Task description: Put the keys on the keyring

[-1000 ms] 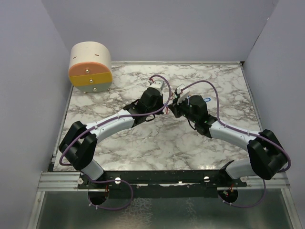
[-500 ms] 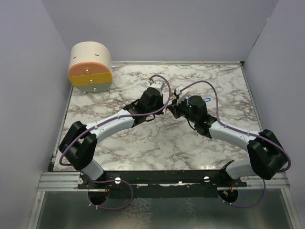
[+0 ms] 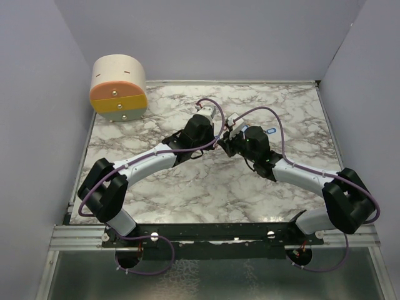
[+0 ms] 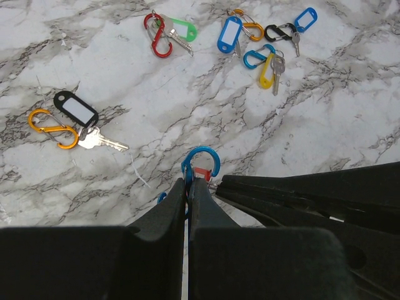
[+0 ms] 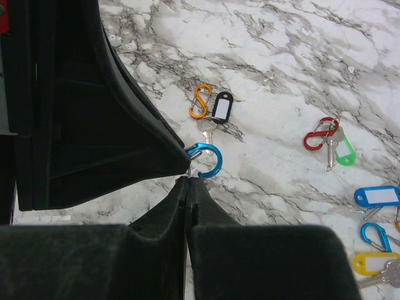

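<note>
In the left wrist view my left gripper (image 4: 188, 181) is shut on a blue carabiner keyring (image 4: 201, 162), held above the marble. A small red key tag (image 4: 201, 173) sits right at the ring's open hook. My right gripper (image 4: 220, 185) comes in from the right, touching that tag. In the right wrist view my right gripper (image 5: 188, 180) is shut on the red key, with only a red sliver (image 5: 178, 179) and a thin metal loop showing at its tips. The blue keyring (image 5: 210, 160) hangs just above it. In the top view both grippers meet at mid-table (image 3: 222, 141).
Several other carabiners with tags lie on the marble: red with a green tag (image 4: 169, 32), orange with a black tag and key (image 4: 69, 119), blue with a yellow tag (image 4: 265, 62), and black with a blue tag (image 4: 290, 28). A round drawer unit (image 3: 119, 87) stands at the back left.
The right wrist has edged slightly left toward the left gripper. Both grippers stay shut and the left arm holds still.
</note>
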`<state>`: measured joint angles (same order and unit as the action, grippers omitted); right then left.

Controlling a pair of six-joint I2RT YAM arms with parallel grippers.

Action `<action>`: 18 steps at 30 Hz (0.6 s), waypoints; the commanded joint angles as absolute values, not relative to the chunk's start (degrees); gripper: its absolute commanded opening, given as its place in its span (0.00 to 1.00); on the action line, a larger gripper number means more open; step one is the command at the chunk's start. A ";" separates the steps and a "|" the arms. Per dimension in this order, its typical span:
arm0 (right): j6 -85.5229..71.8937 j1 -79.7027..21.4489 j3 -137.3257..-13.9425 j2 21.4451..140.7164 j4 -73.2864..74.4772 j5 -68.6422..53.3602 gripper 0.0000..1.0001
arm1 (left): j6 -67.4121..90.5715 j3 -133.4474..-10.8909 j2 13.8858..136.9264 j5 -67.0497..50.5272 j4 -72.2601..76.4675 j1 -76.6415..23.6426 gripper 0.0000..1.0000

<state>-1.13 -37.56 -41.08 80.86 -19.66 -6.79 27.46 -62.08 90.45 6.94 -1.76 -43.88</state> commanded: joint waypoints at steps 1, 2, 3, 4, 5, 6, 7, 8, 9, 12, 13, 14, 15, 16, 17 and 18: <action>-0.23 -38.34 -42.73 81.42 -19.78 -7.46 0.01 | 27.29 -61.89 90.05 6.20 0.95 -43.42 0.00; -0.37 -38.40 -42.62 81.41 -19.90 -6.88 0.01 | 27.33 -61.88 90.01 6.09 0.88 -43.37 0.00; -0.35 -38.41 -42.56 81.31 -19.94 -6.47 0.01 | 27.26 -61.95 90.00 6.00 0.69 -43.34 0.00; -0.35 -38.41 -42.52 81.16 -19.95 -5.96 0.01 | 27.17 -61.96 90.00 5.73 0.51 -43.33 0.00; -0.41 -38.39 -42.44 81.07 -19.95 -5.49 0.01 | 27.05 -62.05 90.04 5.59 0.26 -43.33 0.00; -0.44 -38.36 -42.33 80.93 -20.07 -5.19 0.01 | 27.01 -62.11 90.01 5.48 0.08 -43.33 0.00; -0.52 -38.40 -42.22 80.80 -20.19 -4.99 0.01 | 26.93 -62.16 89.92 5.36 0.01 -43.33 0.00; -0.48 -38.41 -42.10 80.69 -20.29 -4.86 0.01 | 26.81 -62.22 89.91 5.16 -0.15 -43.33 0.00; -0.48 -38.41 -42.02 80.66 -20.30 -4.73 0.01 | 26.70 -62.27 89.91 5.06 -0.36 -43.33 0.00; -0.36 -38.41 -41.78 80.41 -20.60 -4.41 0.01 | 26.23 -62.67 90.21 4.65 -1.20 -43.33 0.00; -0.37 -38.41 -41.73 80.29 -20.71 -4.40 0.01 | 26.17 -62.85 90.32 4.52 -1.55 -43.29 0.00; -0.35 -38.41 -41.66 80.24 -20.79 -4.32 0.01 | 26.07 -62.92 90.41 4.31 -1.73 -43.32 0.00; -0.36 -38.40 -41.59 80.16 -20.78 -4.12 0.01 | 26.00 -63.06 90.50 4.15 -1.86 -43.33 0.00; -0.35 -38.41 -41.51 80.23 -20.82 -3.91 0.01 | 25.88 -63.09 90.52 4.07 -2.06 -43.33 0.00; -0.33 -38.41 -41.51 80.14 -20.83 -3.62 0.01 | 25.83 -63.26 90.54 4.01 -2.17 -43.32 0.00; -0.31 -38.41 -41.49 80.18 -20.82 -3.34 0.01 | 25.84 -63.28 90.59 3.98 -2.34 -43.33 0.00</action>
